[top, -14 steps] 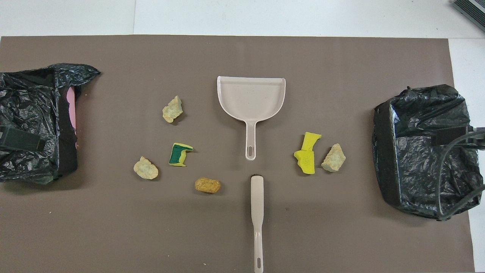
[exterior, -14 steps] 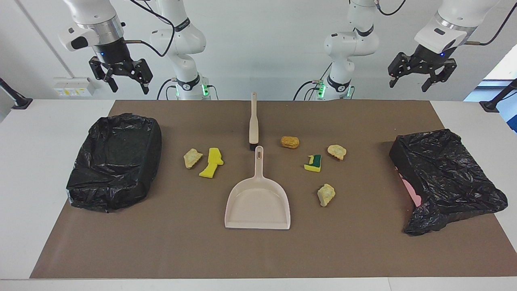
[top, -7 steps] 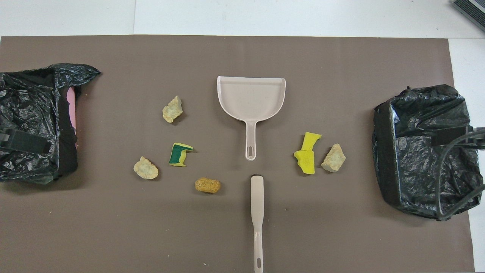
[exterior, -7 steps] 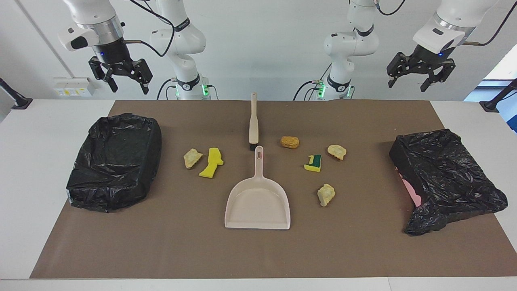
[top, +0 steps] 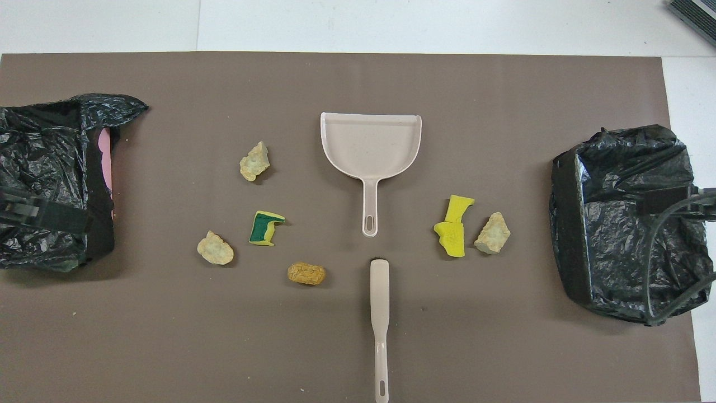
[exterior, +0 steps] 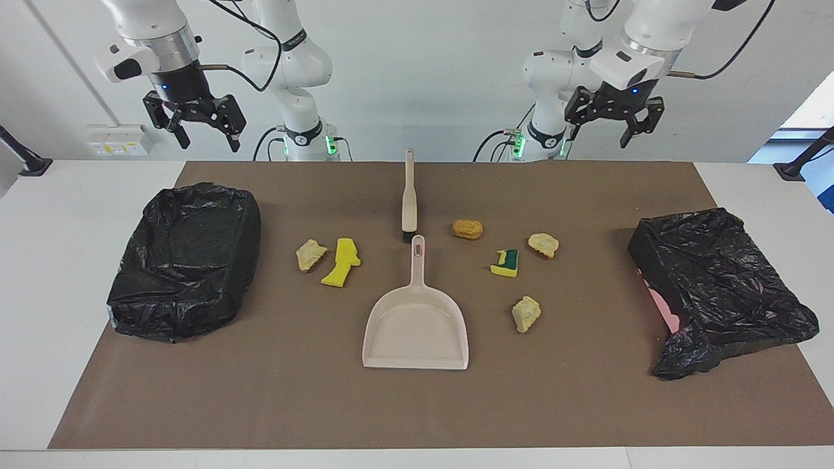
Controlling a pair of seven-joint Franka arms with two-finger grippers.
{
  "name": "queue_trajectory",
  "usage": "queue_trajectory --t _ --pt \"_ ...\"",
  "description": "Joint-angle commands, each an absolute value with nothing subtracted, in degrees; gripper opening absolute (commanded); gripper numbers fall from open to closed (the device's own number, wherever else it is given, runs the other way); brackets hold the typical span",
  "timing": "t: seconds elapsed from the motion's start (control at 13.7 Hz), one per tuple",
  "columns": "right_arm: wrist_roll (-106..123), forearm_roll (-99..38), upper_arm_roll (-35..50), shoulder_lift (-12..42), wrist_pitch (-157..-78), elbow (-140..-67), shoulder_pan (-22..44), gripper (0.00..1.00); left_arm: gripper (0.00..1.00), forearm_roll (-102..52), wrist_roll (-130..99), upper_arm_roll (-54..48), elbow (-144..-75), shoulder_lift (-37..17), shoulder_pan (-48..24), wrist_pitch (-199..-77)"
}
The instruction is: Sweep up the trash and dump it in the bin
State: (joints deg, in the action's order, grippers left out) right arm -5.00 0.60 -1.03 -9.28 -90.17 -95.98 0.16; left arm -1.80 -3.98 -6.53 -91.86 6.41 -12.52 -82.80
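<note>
Facing view: trash (exterior: 507,263) lies scattered beside the dustpan (exterior: 417,332), four scraps toward the left arm's end, two toward the right arm's. The brush (exterior: 408,198) (long axis pointing at the robots) lies nearer them, untouched. Left gripper (exterior: 615,121) and right gripper (exterior: 195,124) hang high, fingers spread, empty.

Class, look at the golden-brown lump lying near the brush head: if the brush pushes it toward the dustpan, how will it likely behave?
The golden-brown lump is rounded and oblong, so it may roll or turn rather than slide straight. It looks small and bread-like, so probably light. Its crackled surface hints it might shed crumbs.
</note>
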Motion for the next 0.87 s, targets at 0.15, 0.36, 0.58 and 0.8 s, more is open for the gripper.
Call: queue_trajectory --t 0.15,0.36,0.58,0.8 --pt "-3.8 0.5 -0.8 -9.2 -89.9 -95.9 -0.5 1.00 1.00 -3.7 -10.8 -5.6 -101.7 11.5 -20.0 -87.9" --pt "-3.8 0.5 -0.8 -9.2 -89.9 -95.9 -0.5 1.00 1.00 -5.1 -16.2 -5.8 -105.3 11.5 -25.1 -92.6" --pt "-3.8 0.5 -0.8 -9.2 -89.9 -95.9 -0.5 1.00 1.00 -5.2 -21.0 -5.8 -109.1 11.5 -30.1 -97.5" --pt "-3.8 0.5 -0.8 -9.2 -89.9 -95.9 -0.5 1.00 1.00 -5.4 -25.2 -5.8 -112.2 11.5 -34.2 -100.9"
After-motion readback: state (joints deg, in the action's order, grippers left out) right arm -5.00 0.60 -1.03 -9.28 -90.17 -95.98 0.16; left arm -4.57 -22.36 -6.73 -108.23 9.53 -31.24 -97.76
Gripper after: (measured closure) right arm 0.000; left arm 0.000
